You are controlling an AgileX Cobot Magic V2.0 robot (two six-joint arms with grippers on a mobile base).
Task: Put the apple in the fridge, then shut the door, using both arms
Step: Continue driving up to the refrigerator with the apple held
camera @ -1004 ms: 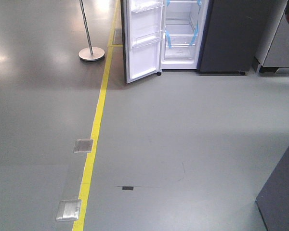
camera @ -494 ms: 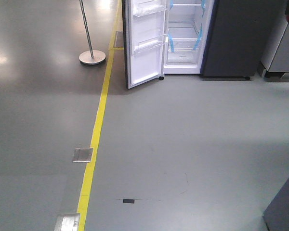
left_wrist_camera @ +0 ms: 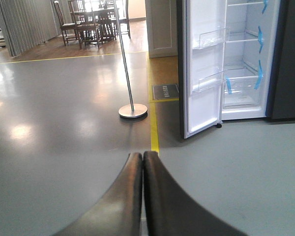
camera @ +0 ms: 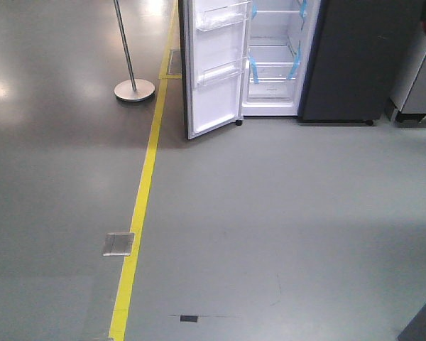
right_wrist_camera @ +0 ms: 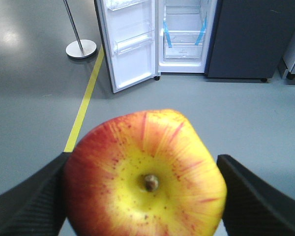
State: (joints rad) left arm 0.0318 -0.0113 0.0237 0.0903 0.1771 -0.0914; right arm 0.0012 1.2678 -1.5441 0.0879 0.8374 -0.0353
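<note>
Apple held, fridge well ahead
Right gripper (right_wrist_camera: 142, 196) pinches the apple (right_wrist_camera: 145, 172) by its sides, stem facing the wrist camera; left gripper (left_wrist_camera: 142, 191) has its jaws pressed together on nothing. I'd hold the squeeze steady and line up squarely with the fridge (camera: 344, 64), whose door (camera: 216, 99) stands wide open on the left. The smooth grey floor (camera: 270, 213) has a yellow line (camera: 138, 206), with a pole stand (camera: 134, 89) beyond

Ahead of me a glossy grey floor (camera: 284, 199) catches pale light. A yellow line (camera: 138, 206) runs along it past a metal plate (camera: 118, 244) toward a round-based pole stand (camera: 134, 89); far off stand wooden chairs (left_wrist_camera: 88, 22) near a ribbed grey wall (left_wrist_camera: 24, 24).
</note>
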